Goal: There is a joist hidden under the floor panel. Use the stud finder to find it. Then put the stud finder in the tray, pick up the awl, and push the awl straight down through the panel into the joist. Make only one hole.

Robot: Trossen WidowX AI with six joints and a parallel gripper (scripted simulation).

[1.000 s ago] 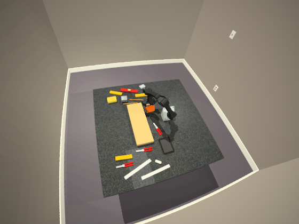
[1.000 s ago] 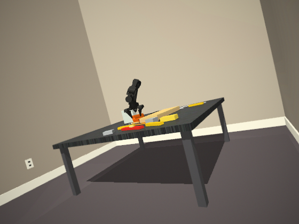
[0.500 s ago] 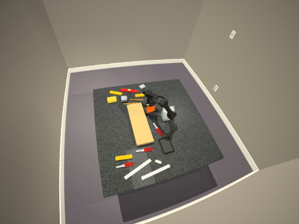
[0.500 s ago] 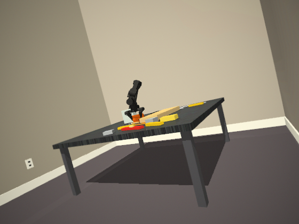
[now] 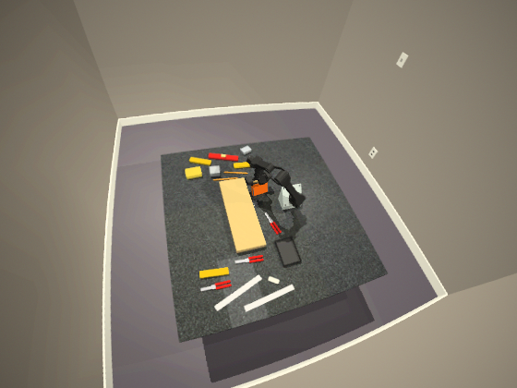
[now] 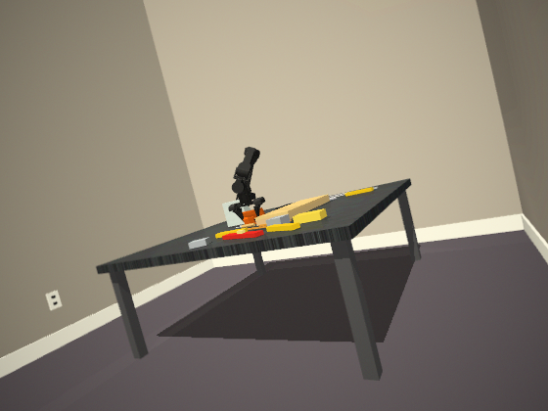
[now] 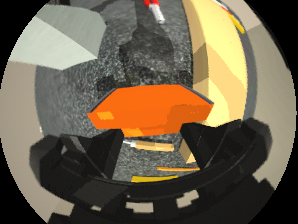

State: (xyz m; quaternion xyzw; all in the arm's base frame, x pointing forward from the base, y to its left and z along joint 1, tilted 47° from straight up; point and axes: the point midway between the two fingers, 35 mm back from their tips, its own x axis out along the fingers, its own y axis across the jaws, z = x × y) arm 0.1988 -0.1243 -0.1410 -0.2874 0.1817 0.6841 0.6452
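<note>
The orange stud finder (image 5: 259,189) (image 6: 250,216) (image 7: 150,105) is beside the far end of the tan floor panel (image 5: 242,217) (image 6: 300,207) (image 7: 227,70). My gripper (image 5: 259,185) (image 6: 249,209) (image 7: 150,123) is open around the stud finder, with its fingers spread wide at the two sides. Whether the stud finder touches the table is not clear. The awl (image 7: 157,147), with a tan handle and a pale shaft, lies just beyond the stud finder in the wrist view, partly hidden. The black tray (image 5: 288,252) is empty, off the panel's near right corner. The joist is hidden.
A red-handled tool (image 5: 273,224) (image 7: 155,10) lies between the panel and tray. Beyond the panel are thin orange sticks (image 5: 235,173), a red level (image 5: 223,157), yellow blocks (image 5: 193,173) and grey blocks (image 5: 214,171). White strips (image 5: 269,298) lie near the front edge. A pale block (image 5: 286,200) (image 7: 60,40) stands by the arm.
</note>
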